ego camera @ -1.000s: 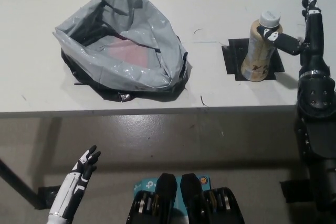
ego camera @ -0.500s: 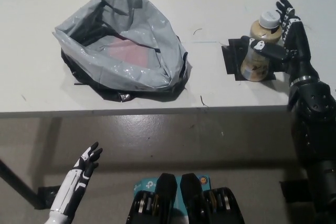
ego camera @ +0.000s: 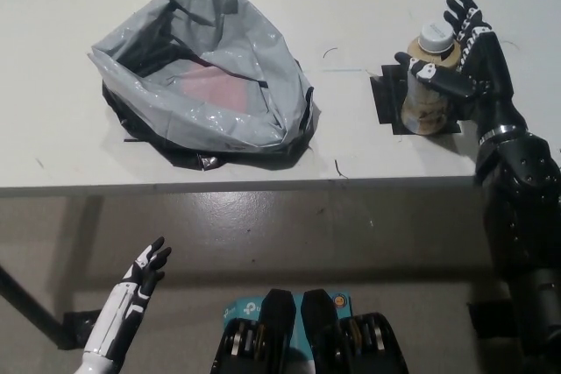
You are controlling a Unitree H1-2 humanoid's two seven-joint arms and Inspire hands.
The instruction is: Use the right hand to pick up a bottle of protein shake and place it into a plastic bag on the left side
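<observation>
A tan protein shake bottle with a white cap stands upright on a black mat at the table's right. My black right hand is against the bottle's right side, its thumb across the front and its fingers still spread upward behind the cap. The grey plastic bag lies open at the table's left, with something reddish inside. My white left hand rests open below the table edge at the lower left.
The white table ends at a front edge running across the picture, with grey floor below. Black tape or lining shows under the bag's rim.
My right hand has swung in from the far right to the bottle and now touches its side with the thumb in front. The bottle has shifted slightly left.
</observation>
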